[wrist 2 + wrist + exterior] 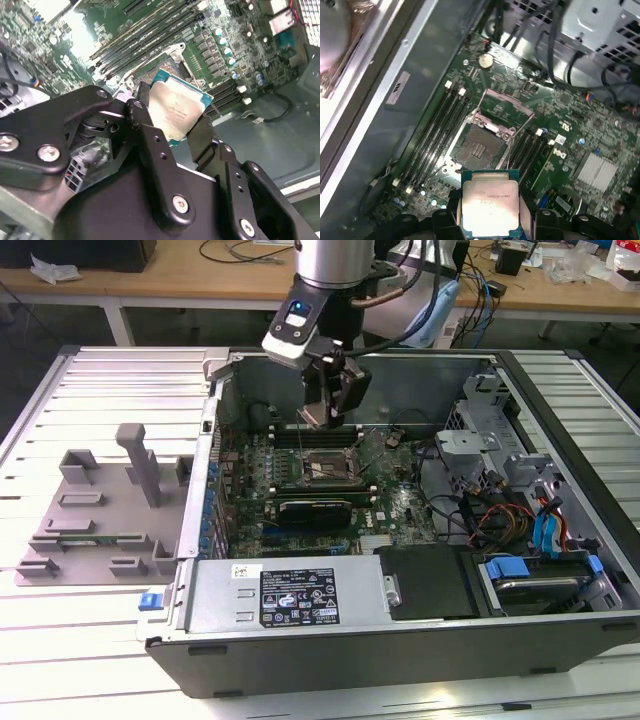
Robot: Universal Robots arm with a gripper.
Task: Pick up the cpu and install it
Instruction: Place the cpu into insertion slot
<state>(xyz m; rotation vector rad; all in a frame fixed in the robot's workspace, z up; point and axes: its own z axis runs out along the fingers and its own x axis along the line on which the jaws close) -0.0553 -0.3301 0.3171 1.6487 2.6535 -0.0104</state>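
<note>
1. While the flat, square cpu with its silver-white metal top plate (177,107) sits clamped between the black metal fingers (144,125) of the arm's gripper (172,122), the pick-up half of the task reads as done.
2. The jaws stand narrow, closed only to the chip's width and pressing on two opposite edges. The plate faces the cameras in both wrist views.
3. In the exterior view the gripper (322,418) hangs inside the open dark-grey computer case (400,640), over the far part of the green motherboard (400,505) and clear of it.
4. The dark square socket (480,147) lies bare with its contact field uncovered, and its thin metal hold-down frame (506,102) looks swung open. The chip is near it and above it, not touching.
5. By my judgement the work is about halfway: the chip is not yet seated in the socket, and the frame is not closed over it.
6. The long black rectangular card (315,510) lies just on the near side of the socket. A grey moulded plastic tray (90,510) rests on the white slatted table (80,640) at the exterior view's left, right beside the case.
</note>
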